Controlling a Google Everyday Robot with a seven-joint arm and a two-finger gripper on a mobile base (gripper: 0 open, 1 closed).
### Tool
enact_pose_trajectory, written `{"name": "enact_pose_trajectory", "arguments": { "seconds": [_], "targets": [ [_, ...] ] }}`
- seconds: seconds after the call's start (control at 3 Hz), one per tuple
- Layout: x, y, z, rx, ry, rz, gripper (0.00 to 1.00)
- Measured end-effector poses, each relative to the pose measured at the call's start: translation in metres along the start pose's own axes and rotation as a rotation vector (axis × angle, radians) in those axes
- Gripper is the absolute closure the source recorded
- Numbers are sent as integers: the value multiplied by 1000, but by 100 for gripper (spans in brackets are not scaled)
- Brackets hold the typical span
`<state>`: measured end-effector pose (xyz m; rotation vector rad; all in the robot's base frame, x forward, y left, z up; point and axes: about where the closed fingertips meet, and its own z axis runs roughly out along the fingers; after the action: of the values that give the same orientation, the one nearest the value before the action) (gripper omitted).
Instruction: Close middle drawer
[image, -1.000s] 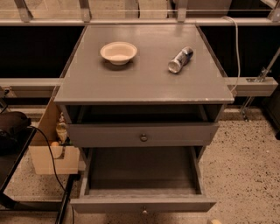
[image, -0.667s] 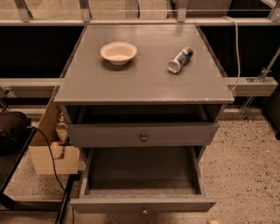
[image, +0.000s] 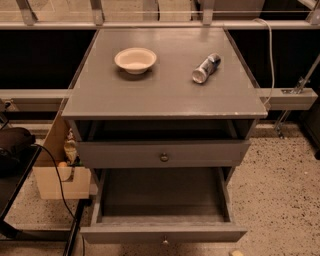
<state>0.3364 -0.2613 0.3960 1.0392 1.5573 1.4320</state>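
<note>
The middle drawer (image: 162, 233) is pulled far out toward me, at the bottom of the camera view. Its low grey front panel has a small round knob (image: 165, 241) at the centre, and the inside (image: 162, 192) is bare. Above it, the taller-fronted top drawer (image: 125, 154) with a brass-toned knob (image: 164, 157) stands slightly out from the grey cabinet. The lowest drawer is hidden under the open one. Only the tip of the gripper is in view, at the bottom edge, right of the open drawer.
On the cabinet top (image: 165, 87) sit a cream bowl (image: 135, 59) and a can lying on its side (image: 206, 68). A cardboard box (image: 59, 170) and a black cable (image: 60, 185) are at the left. Speckled floor (image: 280, 190) lies to the right.
</note>
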Motion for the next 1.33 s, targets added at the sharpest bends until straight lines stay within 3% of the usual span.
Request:
{"name": "enact_pose_trajectory", "arguments": {
  "seconds": [0.67,1.33],
  "targets": [
    [2,-8,27,16,45,-35,100],
    [4,-3,53,-12,55,-47,100]
  ]
}}
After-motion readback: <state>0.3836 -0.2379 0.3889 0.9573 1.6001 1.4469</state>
